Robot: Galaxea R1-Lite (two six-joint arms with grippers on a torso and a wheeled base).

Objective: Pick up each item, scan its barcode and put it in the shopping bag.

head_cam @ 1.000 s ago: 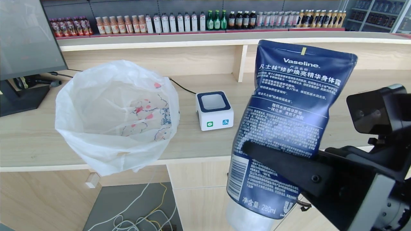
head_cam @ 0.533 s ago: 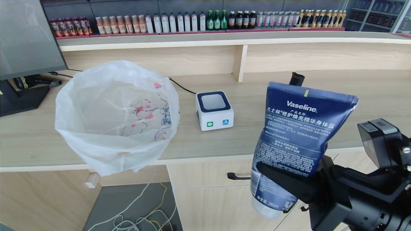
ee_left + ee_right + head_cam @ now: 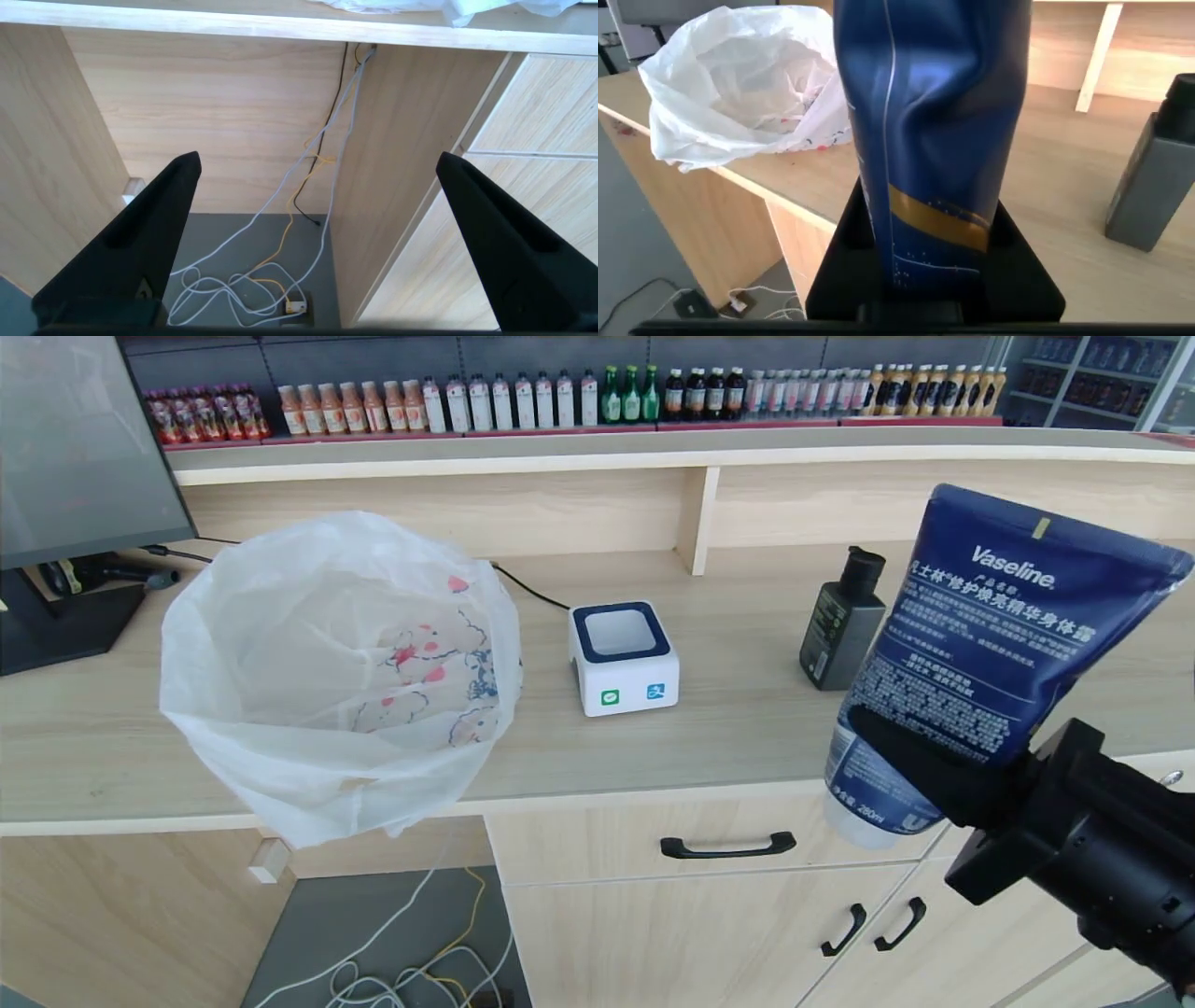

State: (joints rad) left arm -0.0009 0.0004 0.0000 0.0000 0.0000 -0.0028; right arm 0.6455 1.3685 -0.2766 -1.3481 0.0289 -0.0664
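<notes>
My right gripper (image 3: 920, 761) is shut on a dark blue lotion tube (image 3: 990, 644), held cap down and tilted, in front of the counter's right part; the same blue tube (image 3: 934, 140) stands between the jaws in the right wrist view. The white scanner (image 3: 623, 656) with a dark-rimmed window sits mid-counter, left of the tube. A translucent white shopping bag (image 3: 336, 663) stands open at the counter's left front edge. A dark grey pump bottle (image 3: 840, 621) stands upright on the counter behind the tube. My left gripper (image 3: 318, 243) hangs open below the counter, over floor cables.
A monitor (image 3: 79, 439) on a black stand occupies the counter's far left. A raised wooden ledge with a divider (image 3: 695, 518) runs behind the counter. Drawers and cupboard doors with black handles (image 3: 728, 846) lie below. Shelves of drink bottles (image 3: 560, 397) line the back.
My right gripper has swung the blue tube to the right, away from the scanner, uncovering the grey pump bottle. The bag and scanner have not moved.
</notes>
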